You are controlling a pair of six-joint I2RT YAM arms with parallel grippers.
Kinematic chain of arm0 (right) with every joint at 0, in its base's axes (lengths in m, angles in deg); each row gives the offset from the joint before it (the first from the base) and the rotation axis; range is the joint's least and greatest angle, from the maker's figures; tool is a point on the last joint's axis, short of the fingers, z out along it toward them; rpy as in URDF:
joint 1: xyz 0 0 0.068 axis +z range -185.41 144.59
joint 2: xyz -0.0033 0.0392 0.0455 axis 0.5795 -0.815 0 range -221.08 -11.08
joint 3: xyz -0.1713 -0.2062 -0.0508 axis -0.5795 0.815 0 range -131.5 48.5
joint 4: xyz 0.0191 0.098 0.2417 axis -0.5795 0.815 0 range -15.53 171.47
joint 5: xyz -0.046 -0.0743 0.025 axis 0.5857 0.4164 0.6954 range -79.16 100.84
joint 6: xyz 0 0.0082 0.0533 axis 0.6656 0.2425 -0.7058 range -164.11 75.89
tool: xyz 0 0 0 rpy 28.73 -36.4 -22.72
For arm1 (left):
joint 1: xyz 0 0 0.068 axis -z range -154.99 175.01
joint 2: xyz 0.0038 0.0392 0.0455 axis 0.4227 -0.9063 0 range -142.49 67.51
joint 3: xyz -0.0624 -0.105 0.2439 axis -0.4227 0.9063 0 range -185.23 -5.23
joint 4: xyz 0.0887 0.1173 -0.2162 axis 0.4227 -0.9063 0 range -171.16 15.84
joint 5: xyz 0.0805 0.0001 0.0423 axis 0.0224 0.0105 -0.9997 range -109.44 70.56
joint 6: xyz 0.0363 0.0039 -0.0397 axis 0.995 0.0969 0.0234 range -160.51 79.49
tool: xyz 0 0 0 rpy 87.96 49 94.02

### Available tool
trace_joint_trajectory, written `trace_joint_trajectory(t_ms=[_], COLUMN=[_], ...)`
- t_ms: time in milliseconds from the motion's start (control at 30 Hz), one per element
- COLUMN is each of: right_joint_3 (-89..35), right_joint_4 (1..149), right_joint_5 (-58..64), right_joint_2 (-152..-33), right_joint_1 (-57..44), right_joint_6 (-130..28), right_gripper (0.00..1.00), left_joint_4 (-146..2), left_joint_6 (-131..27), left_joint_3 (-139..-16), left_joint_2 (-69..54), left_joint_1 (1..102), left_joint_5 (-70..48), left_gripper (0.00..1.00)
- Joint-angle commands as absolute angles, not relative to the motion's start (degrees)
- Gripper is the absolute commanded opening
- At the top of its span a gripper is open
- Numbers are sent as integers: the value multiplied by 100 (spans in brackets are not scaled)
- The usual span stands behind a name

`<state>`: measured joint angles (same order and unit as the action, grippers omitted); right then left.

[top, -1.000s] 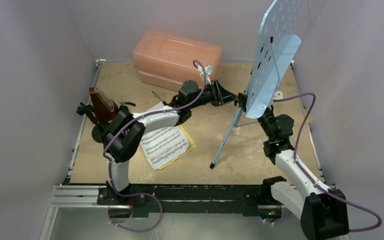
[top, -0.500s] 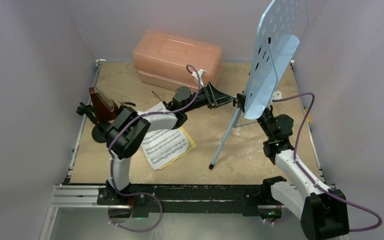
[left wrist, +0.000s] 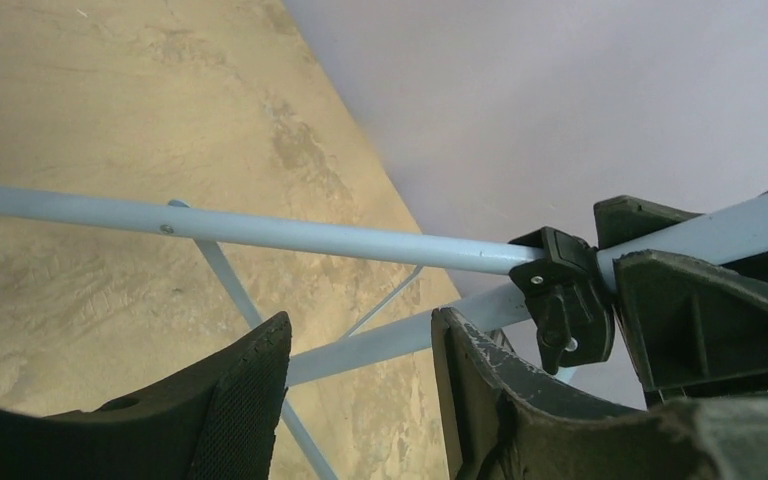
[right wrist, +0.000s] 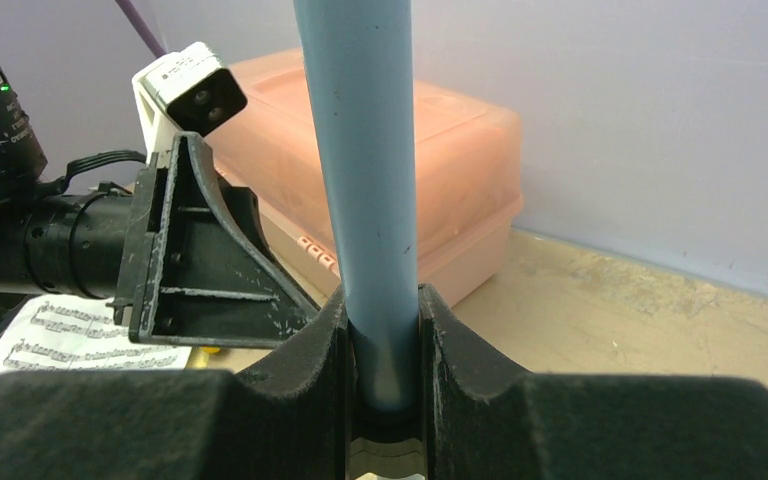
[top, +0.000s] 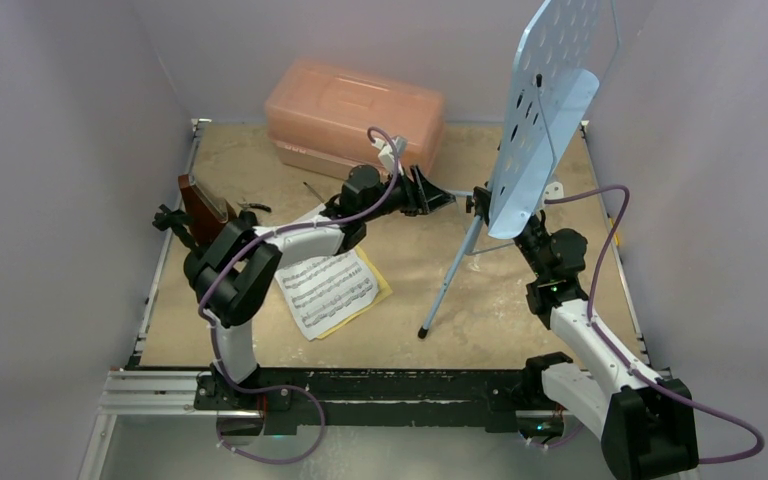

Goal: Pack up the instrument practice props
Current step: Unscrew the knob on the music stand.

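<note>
At the middle of the table (top: 560, 170), your left gripper (top: 428, 192) has drawn back a little from the music stand (top: 545, 110). One second ago it was just beside the black clamp (left wrist: 563, 300) on the pole; now it is apart from it and nearer to the pink case (top: 355, 110). In the left wrist view its fingers (left wrist: 245, 400) are about half open with nothing between them, and the pole passes beyond them.

Your right gripper (right wrist: 384, 335) has not moved. Its pads are pressed on both sides of the light-blue pole, so it alone holds the stand, which is upright just right of the middle of the table with its tripod legs open.

I judge that the left arm either finished with the clamp or missed it; the pictures do not tell which. The stand is not yet folded, and the case lid is closed. The sheet-music pages (top: 330, 290) and the metronome (top: 203, 205) wait on the left side.
</note>
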<state>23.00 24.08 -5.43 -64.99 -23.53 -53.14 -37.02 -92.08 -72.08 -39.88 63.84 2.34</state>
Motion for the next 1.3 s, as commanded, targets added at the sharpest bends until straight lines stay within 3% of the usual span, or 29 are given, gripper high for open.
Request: trace_joint_trajectory(t_ms=[0,500,1267], right_joint_3=[2108,2108,2090], right_joint_4=[2458,2456,2445], right_joint_5=[-781,-806,-814], right_joint_2=[-6470,-6478,-6517], right_joint_1=[-2273,-2274,-2273], right_joint_6=[-6039,-6051,-6046], right_gripper=[5,5,5], left_joint_4=[-3290,-2385,-3317], left_joint_6=[-8903,-9297,-8846], left_joint_3=[-7370,-7388,-7770], left_joint_2=[-3680,-3687,-4062], left_joint_1=[6528,6614,6726], left_joint_5=[454,594,381], left_gripper=[53,54,42])
